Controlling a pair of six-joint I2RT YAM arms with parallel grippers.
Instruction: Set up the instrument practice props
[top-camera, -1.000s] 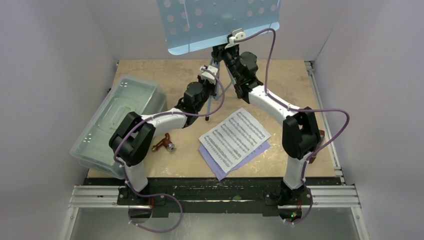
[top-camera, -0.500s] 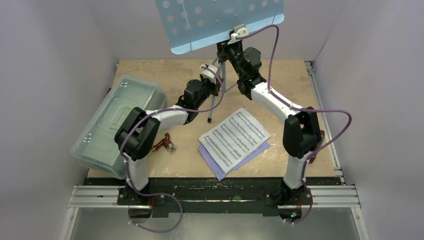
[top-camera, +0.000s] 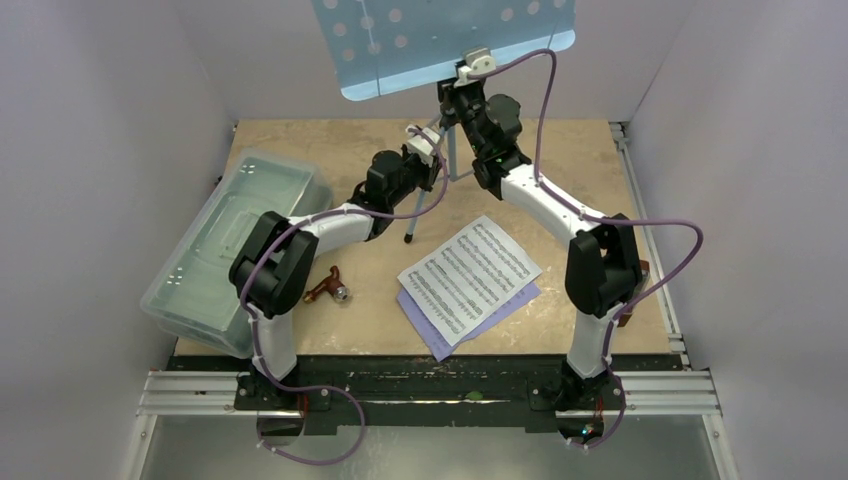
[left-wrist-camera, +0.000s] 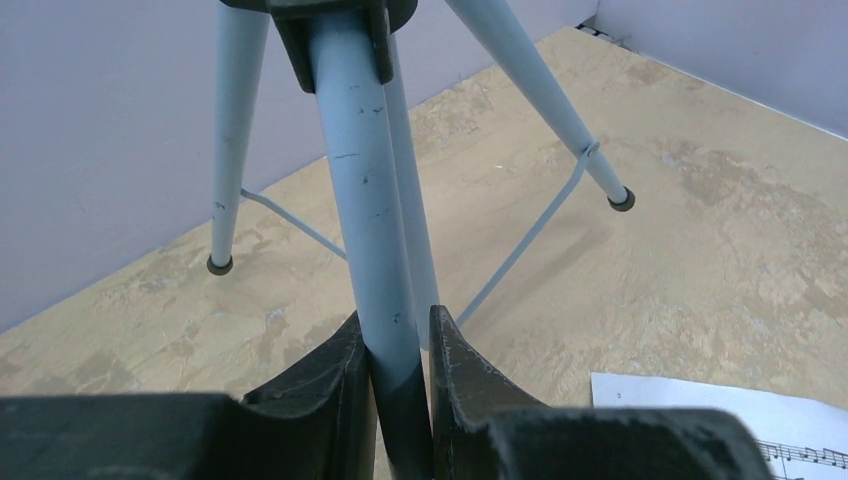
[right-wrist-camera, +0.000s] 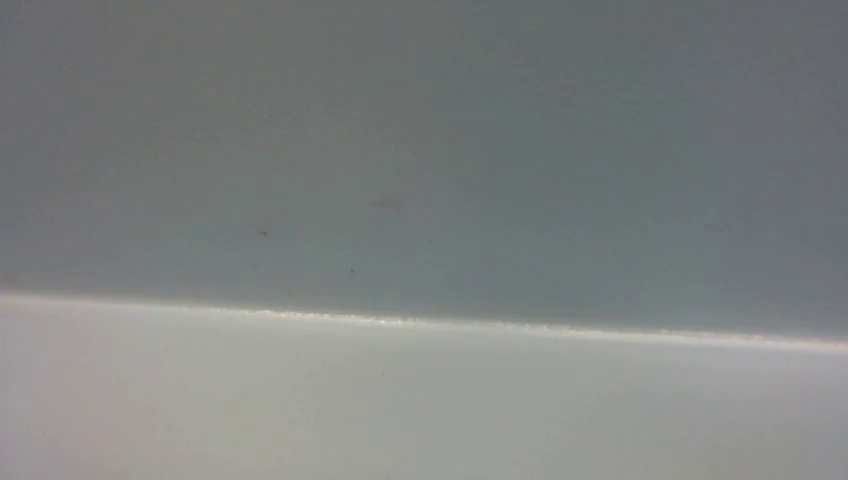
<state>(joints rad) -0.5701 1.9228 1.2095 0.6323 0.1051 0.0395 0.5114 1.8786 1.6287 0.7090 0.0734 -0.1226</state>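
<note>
The left claw (left-wrist-camera: 397, 370) clamps a music stand (left-wrist-camera: 370, 200) leg. The right claw (top-camera: 457, 98) sits beneath its desk (top-camera: 400, 40), grip unclear. Contents of the box (top-camera: 235, 240): unclear.

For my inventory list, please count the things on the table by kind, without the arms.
Music stand: 1
Sheet-music pages: 2
Clear lidded box: 1
Small brown-and-silver item: 1
Total: 5, plus something brown, mostly hidden, at the right edge.
</note>
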